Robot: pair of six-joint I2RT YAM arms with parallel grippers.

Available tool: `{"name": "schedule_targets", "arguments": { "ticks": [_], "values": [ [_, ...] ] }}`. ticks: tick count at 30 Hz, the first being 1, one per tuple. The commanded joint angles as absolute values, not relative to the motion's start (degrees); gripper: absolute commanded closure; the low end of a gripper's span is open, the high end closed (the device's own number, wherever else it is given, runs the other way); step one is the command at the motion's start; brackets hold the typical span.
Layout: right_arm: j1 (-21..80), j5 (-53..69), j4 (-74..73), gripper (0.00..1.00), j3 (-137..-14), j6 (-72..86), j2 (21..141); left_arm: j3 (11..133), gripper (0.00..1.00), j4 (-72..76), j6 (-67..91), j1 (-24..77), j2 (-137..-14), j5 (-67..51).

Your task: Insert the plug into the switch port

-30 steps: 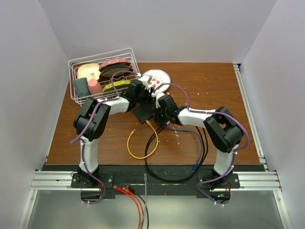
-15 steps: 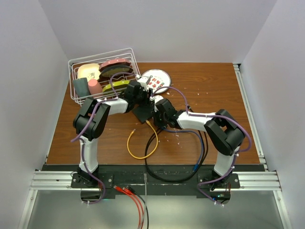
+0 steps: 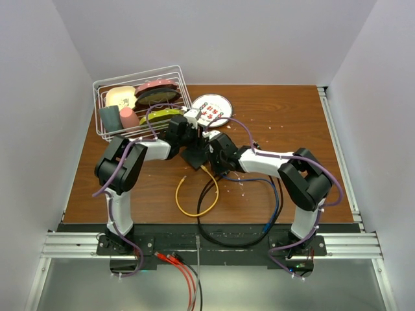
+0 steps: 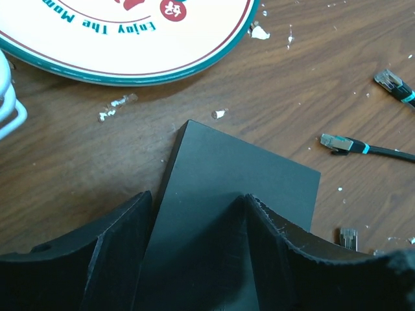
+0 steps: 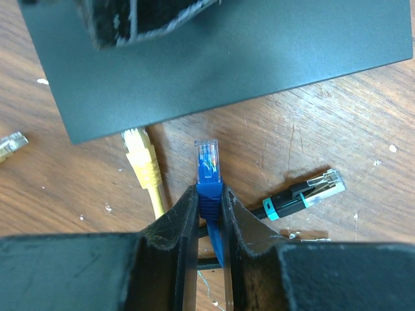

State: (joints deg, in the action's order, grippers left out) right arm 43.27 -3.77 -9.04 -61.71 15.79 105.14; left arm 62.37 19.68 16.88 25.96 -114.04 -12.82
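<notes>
The right hand (image 5: 209, 191) is closed tight on the blue plug (image 5: 207, 159). Its two fingers (image 5: 181, 217) pinch the blue boot, and the clear tip sticks out past them. That tip points at the near edge of the flat matte black box (image 5: 214, 65) and stands just short of it, with a strip of the brown wooden surface (image 5: 292, 136) showing between. The switch port itself cannot be made out (both wrist cameras see the box only from above). A yellow plug (image 5: 139, 152) lies just left of the blue one, its tip at the box's edge. A black cable plug with a teal band (image 5: 305, 191) lies to the right, apart from the box.

The left hand (image 4: 198, 197) is spread wide over the box, and the box's top fills the gap between its fingers. Whether they press on the box cannot be told. Seen from the top camera, the box sits mid-surface between the two hands. It lies just near of a round white plate with a green rim (image 3: 213, 109), and a white wire basket (image 3: 104, 91) stands at the far left.
</notes>
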Motion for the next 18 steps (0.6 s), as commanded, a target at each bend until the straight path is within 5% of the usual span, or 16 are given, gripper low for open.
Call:
{"name": "schedule_targets", "arguments": {
  "ticks": [1,18],
  "values": [
    [44.0,-5.4,-24.2,1.00,-62.3,14.4,110.7,58.9,0.36,21.0,16.5,26.3,-111.4,-14.1],
    [44.0,-3.9,-33.1,1.00,-70.6,10.3,115.5,57.3,0.33,21.1,17.8,25.6,-110.2,-9.3]
  ]
}}
